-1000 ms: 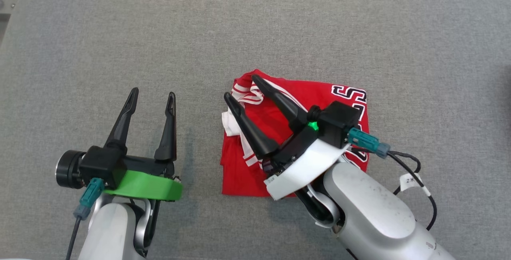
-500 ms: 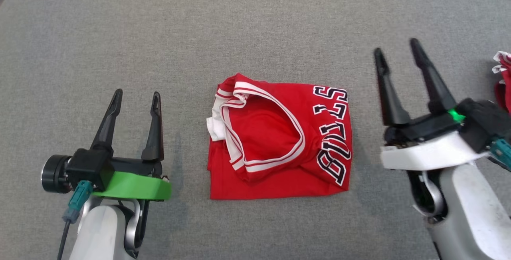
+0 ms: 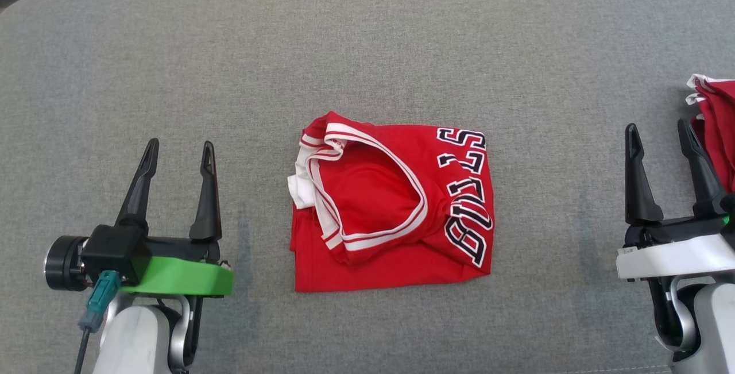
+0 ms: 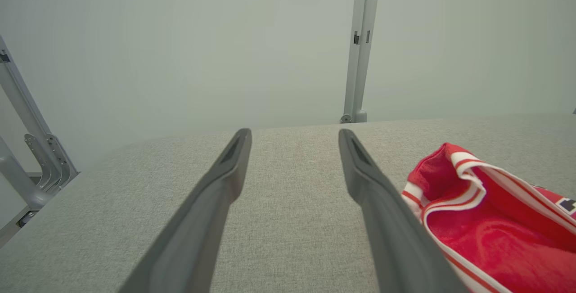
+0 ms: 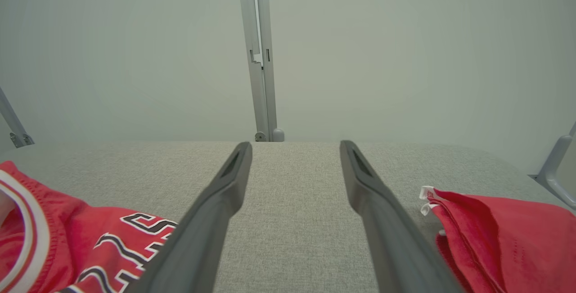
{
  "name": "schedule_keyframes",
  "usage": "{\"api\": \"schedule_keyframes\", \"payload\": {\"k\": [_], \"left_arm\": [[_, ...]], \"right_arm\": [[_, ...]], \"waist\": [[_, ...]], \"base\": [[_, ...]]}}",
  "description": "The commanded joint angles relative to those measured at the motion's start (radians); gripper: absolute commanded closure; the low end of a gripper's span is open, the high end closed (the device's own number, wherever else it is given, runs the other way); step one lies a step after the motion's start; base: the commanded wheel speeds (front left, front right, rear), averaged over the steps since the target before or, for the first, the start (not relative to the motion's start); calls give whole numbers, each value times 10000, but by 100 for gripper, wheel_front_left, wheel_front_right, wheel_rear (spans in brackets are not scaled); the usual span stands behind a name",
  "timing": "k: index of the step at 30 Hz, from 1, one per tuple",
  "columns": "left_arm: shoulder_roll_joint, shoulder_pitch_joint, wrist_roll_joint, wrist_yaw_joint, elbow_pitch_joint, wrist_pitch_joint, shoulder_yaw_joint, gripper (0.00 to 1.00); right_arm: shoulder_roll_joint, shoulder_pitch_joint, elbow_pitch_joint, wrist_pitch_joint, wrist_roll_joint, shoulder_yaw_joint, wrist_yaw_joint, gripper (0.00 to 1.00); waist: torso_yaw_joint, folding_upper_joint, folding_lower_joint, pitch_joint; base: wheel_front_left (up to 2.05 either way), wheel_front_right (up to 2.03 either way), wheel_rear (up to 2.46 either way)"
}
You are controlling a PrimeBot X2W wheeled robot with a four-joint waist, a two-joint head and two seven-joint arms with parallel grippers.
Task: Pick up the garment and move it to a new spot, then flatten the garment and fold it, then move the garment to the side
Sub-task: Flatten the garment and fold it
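**Centre frame: garment (image 3: 390, 213) folded on bench (image 3: 367, 46)**

Mid-frame in head view I see it lying flat, red w/ white trim, lettering toward its right edge. Left end effector (image 3: 180, 144) sits lower left, fingers apart, nothing btwn them, near the garment but not touching. Right end effector (image 3: 657, 126) at far right, also apart & empty, just beside a second red cloth (image 3: 715, 127) at the frame edge.

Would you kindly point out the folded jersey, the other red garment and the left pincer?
Folded jersey (image 3: 373, 268), head view, plain red lower panel.
Other red garment (image 3: 720, 107), head view, its top fold.
Left pincer (image 3: 180, 144), head view, midway between fingertips.
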Motion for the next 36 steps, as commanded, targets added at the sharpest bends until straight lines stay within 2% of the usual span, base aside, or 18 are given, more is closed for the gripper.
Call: {"api": "schedule_keyframes", "payload": {"k": [1, 5, 6, 7, 8, 20, 24, 30, 36], "left_arm": [[60, 70, 74, 76, -24, -68, -4, 0], [57, 65, 58, 65, -26, -68, -57, 0], [54, 50, 54, 65, -28, -68, -71, 0], [47, 33, 42, 62, -34, -68, -87, 0], [36, 14, 28, 57, -37, -68, -100, 0], [-140, -216, -56, -18, -11, -68, -293, 0], [-240, -317, -79, -62, 43, -66, -403, 0], [-361, -481, -136, -130, 119, -57, -482, 0], [-450, -450, -150, -151, 103, -57, -473, 0]], "right_arm": [[13, 104, 29, -18, 14, -33, -2, 0], [39, 106, 96, -18, 35, 71, -2, 0], [30, 86, 125, -5, 64, 163, -2, 5], [-12, 64, 175, 60, 69, 252, -2, 65], [-51, 39, 215, 89, 66, 368, -2, 100], [-22, -485, 848, 309, 477, 3266, -4, 100], [-65, -899, 1694, 408, 671, 4162, -4, 100], [-233, -1391, 3133, 355, 895, 4928, -4, 100], [-77, -2006, 4075, 237, 1159, 5822, -4, 100]], "waist": [[6, -1, 0, -25], [60, -1, 0, -59], [84, -1, 0, -63], [110, -1, 0, -64], [142, -1, 0, -59], [563, -1, 0, 144], [766, -1, 0, 220], [1142, -1, 0, 280], [1318, -1, 0, 348]], "base": [[0, 0, 0], [0, 0, 0], [0, 0, 0], [0, 0, 0], [0, 0, 0], [0, 0, 0], [0, 0, 0], [0, 0, 0], [0, 0, 0]]}}
